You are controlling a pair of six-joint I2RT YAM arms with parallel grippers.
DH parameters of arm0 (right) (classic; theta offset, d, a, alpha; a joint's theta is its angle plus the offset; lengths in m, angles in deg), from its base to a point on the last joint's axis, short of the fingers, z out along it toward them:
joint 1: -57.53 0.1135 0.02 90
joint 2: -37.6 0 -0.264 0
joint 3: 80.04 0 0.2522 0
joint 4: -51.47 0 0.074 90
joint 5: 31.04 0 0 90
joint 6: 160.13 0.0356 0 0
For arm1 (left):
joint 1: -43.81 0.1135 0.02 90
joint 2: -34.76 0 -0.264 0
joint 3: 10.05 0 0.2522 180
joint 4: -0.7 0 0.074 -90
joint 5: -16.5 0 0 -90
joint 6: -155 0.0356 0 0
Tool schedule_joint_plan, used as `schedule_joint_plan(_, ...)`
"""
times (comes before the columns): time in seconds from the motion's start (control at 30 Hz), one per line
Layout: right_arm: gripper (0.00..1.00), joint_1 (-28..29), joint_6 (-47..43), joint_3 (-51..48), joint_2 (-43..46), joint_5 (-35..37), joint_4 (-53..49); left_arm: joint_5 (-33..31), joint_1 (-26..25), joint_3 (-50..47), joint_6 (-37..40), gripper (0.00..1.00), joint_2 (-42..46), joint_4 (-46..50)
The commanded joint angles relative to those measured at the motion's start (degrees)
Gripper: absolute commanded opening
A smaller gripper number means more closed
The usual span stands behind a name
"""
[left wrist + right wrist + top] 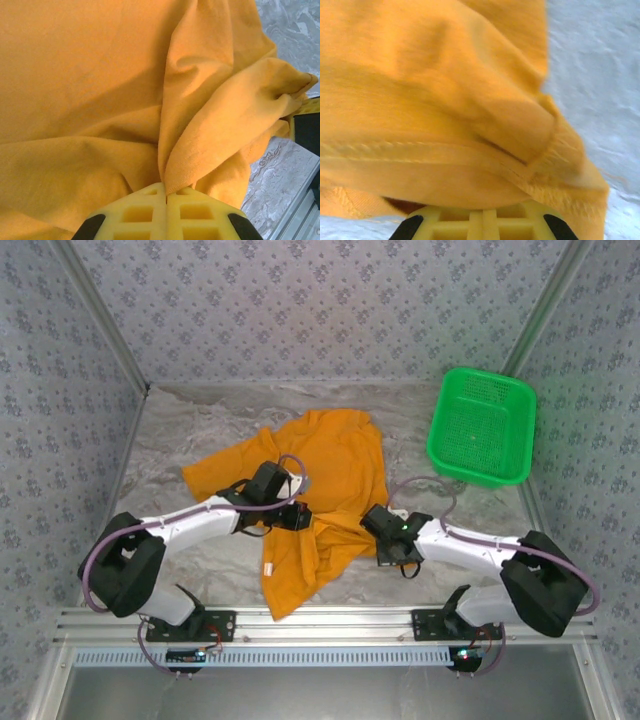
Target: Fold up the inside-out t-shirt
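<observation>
Orange-yellow cloth of the inside-out t-shirt [335,455] lies crumpled in the middle of the desk [180,430], one end trailing toward the near edge. The left gripper [165,192] is pressed together, pinching a raised fold. The right gripper [482,212] is clamped on a stitched hem at the shirt's right side.

Both arms — the left arm [190,525] and the right arm [470,545] — have smooth white links between bulky black joint housings. A thin grey-purple cable [420,481] loops along each. Each is bolted to a black base plate [205,624]. The fingers [135,214] are yellow plastic moulded with square recesses, with black pieces at the outer corners.
</observation>
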Motion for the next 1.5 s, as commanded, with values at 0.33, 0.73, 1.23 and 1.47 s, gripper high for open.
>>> schedule_joint_plan(0.33, 0.12, 2.1, -8.0, 7.2, 9.0, 16.4, -10.6, 1.6, 5.0, 4.6, -1.1, 0.0, -3.5, -4.1)
schedule_joint_plan(0.73, 0.39, 8.9, -17.0, 8.4, 3.3, -3.3, 28.4, 5.7, 5.3, 12.1, -2.5, 0.0, -3.4, -2.1)
schedule_joint_plan(1.23, 0.0, 9.5, -22.0, 10.9, -16.2, 1.5, 27.7, 7.9, 7.5, 12.8, -1.1, 0.02, -6.9, -0.3)
schedule_joint_plan(1.47, 0.0, 9.3, -20.2, 7.7, -9.4, -10.6, 20.1, 5.3, 12.3, 15.0, 2.2, 0.02, -4.9, 4.2)
